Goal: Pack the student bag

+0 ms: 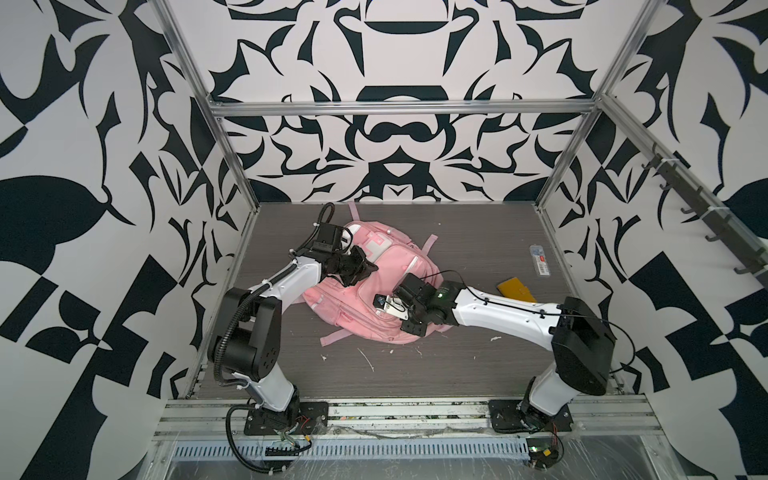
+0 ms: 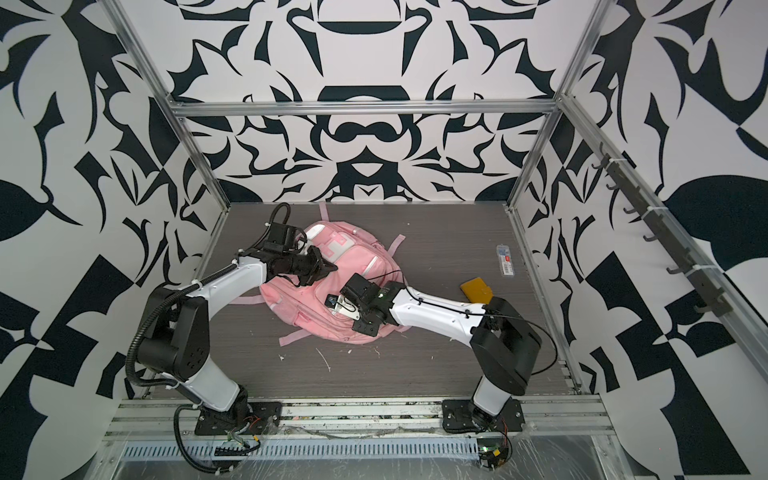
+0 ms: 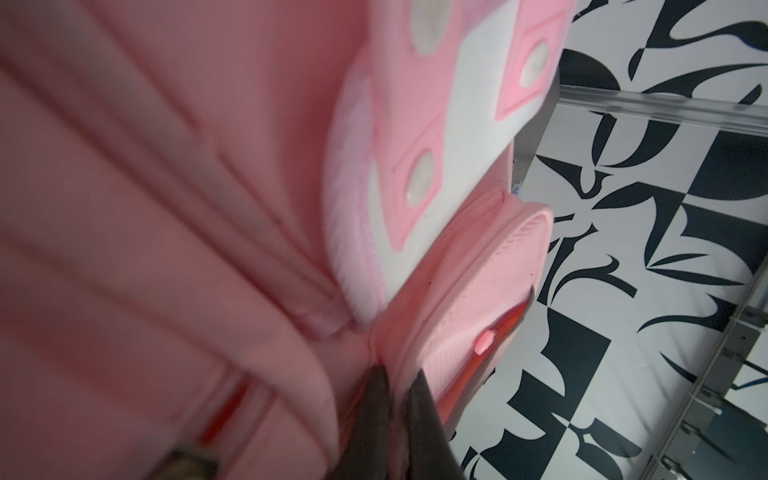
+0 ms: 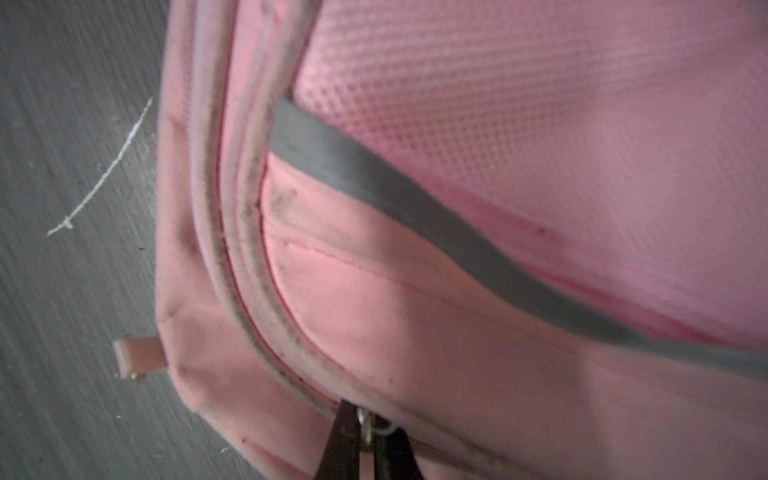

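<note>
Large pink fabric backpack (image 1: 340,303) lies mid-counter (image 1: 457,365), nearer the far edge. Left jaws pinch its pocket rim (image 3: 415,328), probably anchoring it; right jaws clamp the metal zip pull (image 4: 368,426) to work it.

Our left arm rises from its base at the near edge, folds at the elbow and reaches forward and inward. Its wrist is angled partway down, with the left pincer (image 1: 370,266) pointing toward the middle. In the left wrist view its two dark fingers (image 3: 376,399) stand almost together. Our right arm leans low from the right side, forearm stretched toward the centre and wrist tipped downward. The right pincer (image 4: 365,428) is pinched tight, its tips all but meeting.
</note>
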`<state>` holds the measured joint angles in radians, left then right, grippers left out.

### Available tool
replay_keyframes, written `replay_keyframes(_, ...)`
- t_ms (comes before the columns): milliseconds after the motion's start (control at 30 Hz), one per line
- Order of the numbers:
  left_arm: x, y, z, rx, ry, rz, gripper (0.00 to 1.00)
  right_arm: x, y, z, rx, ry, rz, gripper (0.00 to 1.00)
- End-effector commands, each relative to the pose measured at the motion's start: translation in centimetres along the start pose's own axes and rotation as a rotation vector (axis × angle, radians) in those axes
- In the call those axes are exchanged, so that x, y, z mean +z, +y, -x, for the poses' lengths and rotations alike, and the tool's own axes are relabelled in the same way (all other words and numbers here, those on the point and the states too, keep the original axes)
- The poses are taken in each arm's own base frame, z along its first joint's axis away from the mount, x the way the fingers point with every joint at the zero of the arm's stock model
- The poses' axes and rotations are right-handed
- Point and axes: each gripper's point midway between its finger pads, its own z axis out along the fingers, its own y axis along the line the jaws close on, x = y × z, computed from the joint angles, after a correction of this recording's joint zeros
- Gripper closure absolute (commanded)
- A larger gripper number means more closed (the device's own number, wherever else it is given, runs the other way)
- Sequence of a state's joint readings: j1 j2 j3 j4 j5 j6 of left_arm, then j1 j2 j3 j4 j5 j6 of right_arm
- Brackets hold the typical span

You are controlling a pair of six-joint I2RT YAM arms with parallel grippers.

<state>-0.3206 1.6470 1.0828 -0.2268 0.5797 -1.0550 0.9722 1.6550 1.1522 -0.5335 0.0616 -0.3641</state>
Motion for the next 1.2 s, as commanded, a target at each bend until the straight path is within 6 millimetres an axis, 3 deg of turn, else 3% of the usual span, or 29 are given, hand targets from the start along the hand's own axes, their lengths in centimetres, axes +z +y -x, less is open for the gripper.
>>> replay_keyframes(0,-2.2,-5.0,2.1,0.010,-0.136,-0.166,1.00,-1.5,1.5,4.6,0.003,-0.156,0.069,1.00)
replay_keyframes(167,-2.2,-3.3,2.8,-0.067,-0.196,-0.148,1.00,-2.3,0.7,6.7,0.108,-0.260,0.079,1.00)
replay_keyframes(333,-2.9,-1.4,4.2,-0.144,-0.265,-0.149,1.00,-2.6,0.8,5.8,0.169,-0.262,0.089,1.00)
replay_keyframes(567,-3.2,-2.9,6.7,-0.202,-0.316,-0.228,1.00,-0.5,4.6,3.5,0.099,-0.151,0.110,1.00)
replay_keyframes(667,-3.2,-3.4,7.2,-0.237,-0.326,-0.271,1.00,0.0,5.2,3.3,0.044,-0.107,0.083,1.00)
replay_keyframes(967,-3.3,-2.7,5.3,-0.310,-0.377,-0.277,1.00,-1.9,1.6,8.4,0.366,-0.353,0.092,1.00)
replay_keyframes(1167,-2.1,-2.8,4.1,-0.359,-0.387,-0.288,1.00,-2.7,1.4,10.4,0.460,-0.457,0.184,1.00)
